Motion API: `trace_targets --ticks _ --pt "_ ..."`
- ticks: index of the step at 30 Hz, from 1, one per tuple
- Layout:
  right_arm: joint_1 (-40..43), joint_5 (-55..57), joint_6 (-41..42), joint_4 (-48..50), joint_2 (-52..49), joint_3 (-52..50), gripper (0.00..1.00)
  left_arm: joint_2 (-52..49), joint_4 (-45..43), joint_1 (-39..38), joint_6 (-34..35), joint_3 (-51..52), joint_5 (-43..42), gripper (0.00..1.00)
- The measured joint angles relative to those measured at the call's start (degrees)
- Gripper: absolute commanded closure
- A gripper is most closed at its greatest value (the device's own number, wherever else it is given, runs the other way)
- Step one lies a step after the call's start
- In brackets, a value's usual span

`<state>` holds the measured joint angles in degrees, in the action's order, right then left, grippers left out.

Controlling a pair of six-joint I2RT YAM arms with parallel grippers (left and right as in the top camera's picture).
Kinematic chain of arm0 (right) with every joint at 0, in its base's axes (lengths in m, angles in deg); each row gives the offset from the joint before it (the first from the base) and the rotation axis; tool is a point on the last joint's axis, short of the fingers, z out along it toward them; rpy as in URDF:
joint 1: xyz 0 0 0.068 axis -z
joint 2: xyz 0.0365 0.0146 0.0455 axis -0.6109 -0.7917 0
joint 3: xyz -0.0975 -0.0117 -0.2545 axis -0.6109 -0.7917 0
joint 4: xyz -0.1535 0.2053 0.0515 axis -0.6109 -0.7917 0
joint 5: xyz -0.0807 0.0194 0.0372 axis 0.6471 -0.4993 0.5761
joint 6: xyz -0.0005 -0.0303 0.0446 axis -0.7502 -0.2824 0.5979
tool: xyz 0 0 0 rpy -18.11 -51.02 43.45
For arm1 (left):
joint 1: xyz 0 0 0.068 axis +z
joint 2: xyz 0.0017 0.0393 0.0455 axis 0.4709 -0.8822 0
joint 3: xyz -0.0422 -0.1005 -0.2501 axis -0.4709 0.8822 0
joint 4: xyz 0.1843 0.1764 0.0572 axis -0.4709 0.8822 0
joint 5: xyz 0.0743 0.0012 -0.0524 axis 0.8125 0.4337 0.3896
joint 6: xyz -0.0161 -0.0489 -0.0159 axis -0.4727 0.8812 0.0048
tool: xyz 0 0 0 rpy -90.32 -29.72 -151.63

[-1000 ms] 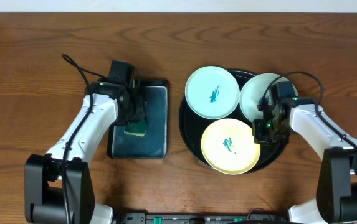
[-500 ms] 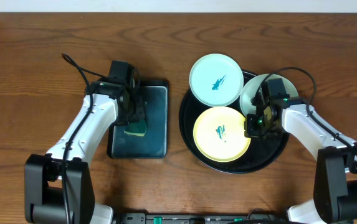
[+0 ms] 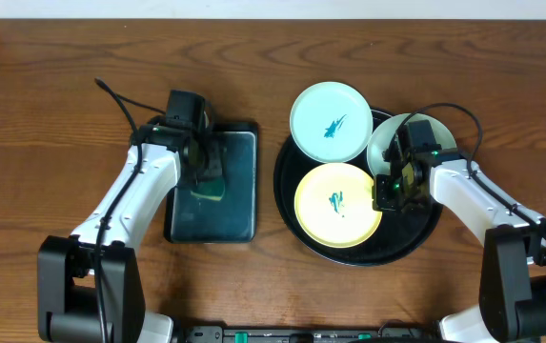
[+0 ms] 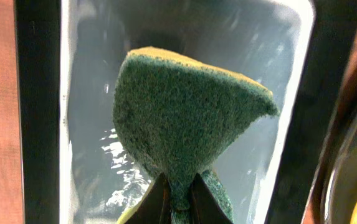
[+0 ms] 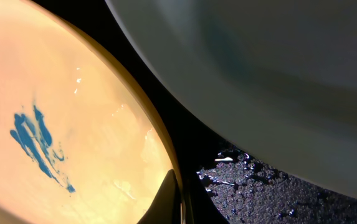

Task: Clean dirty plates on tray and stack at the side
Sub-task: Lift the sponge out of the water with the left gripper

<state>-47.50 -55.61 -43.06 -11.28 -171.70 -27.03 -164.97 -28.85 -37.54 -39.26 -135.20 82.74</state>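
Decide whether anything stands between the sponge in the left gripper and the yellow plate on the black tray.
Nothing visible blocks the way. Between the sponge and the yellow plate lie only the small tray's edge, bare table and the black tray's rim. The right gripper pinches the plate's far edge.

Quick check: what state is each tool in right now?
Left tool: closed, holding the sponge.
Right tool: closed, pinching the rim of the yellow plate.
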Motion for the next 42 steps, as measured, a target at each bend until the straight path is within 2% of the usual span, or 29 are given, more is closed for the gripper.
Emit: trace_targets --ticks 4,9,16,23,42 --pt "0.0 0.0 0.0 0.0 0.0 0.0 0.99 0.0 -7.5 0.0 -0.6 0.0 0.0 0.92" --pt "0.0 0.0 0.0 0.0 0.0 0.0 0.99 1.3 -12.9 0.0 -1.2 0.0 0.0 0.93" --pt "0.0 0.0 0.0 0.2 0.0 0.0 0.99 10.5 -17.0 0.0 -1.4 0.0 0.0 0.93" --pt "0.0 0.0 0.0 0.4 0.0 0.0 0.99 17.4 -17.4 0.0 -1.4 0.0 0.0 0.93" --pt "0.0 0.0 0.0 0.4 0.0 0.0 0.99 17.5 -17.2 0.0 -1.4 0.0 0.0 0.93"
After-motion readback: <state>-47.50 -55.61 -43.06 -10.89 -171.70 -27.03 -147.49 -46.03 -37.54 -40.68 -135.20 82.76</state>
